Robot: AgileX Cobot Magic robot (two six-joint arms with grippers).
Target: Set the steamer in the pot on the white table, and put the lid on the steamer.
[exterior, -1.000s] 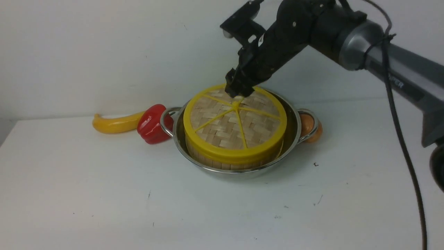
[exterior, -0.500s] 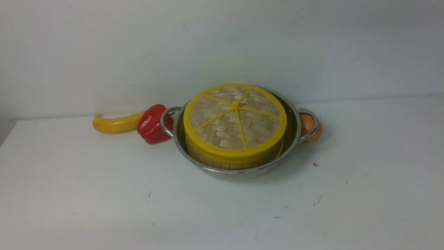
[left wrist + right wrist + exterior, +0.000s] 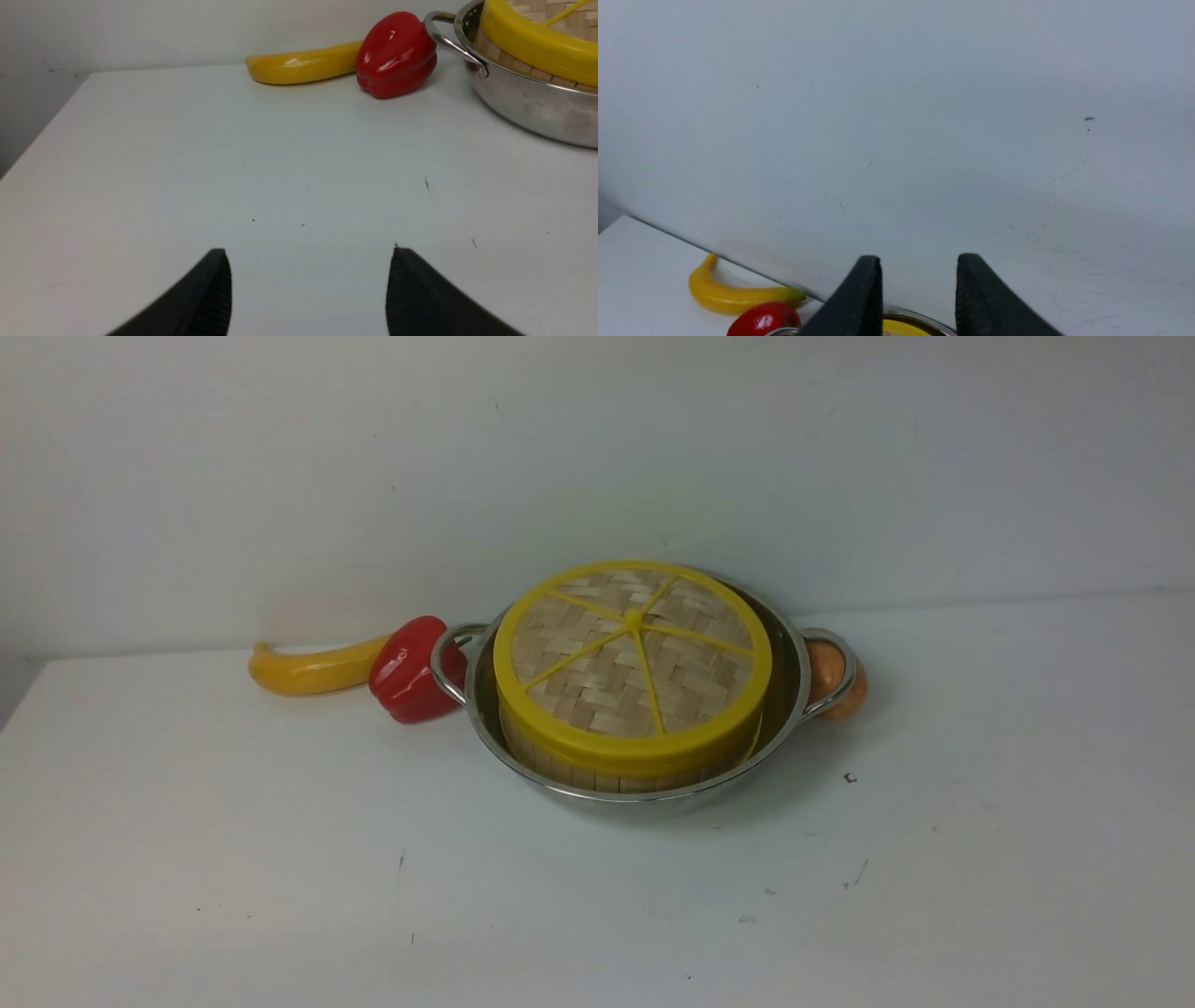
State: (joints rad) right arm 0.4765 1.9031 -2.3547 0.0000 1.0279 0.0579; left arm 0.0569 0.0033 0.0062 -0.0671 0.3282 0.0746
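Observation:
The shiny pot (image 3: pixel 792 695) stands on the white table (image 3: pixel 280 859) with the steamer (image 3: pixel 597 777) inside it. The woven lid (image 3: pixel 635 663) with its yellow rim and spokes lies flat on the steamer. Neither arm shows in the front view. In the left wrist view my left gripper (image 3: pixel 310 251) hangs open low over bare table, well short of the pot (image 3: pixel 528 107). My right gripper (image 3: pixel 920 256) faces the back wall above the pot's rim (image 3: pixel 915 317). A gap shows between its fingers and nothing is in it.
A yellow banana (image 3: pixel 313 670) and a red bell pepper (image 3: pixel 411 667) lie against the pot's left handle. An orange round thing (image 3: pixel 836 681) sits behind the right handle. The wall rises close behind the pot.
One second ago my right gripper was at the lid's far edge near the knob. The arm has since pulled away and left the front view. The lid stays on the steamer.

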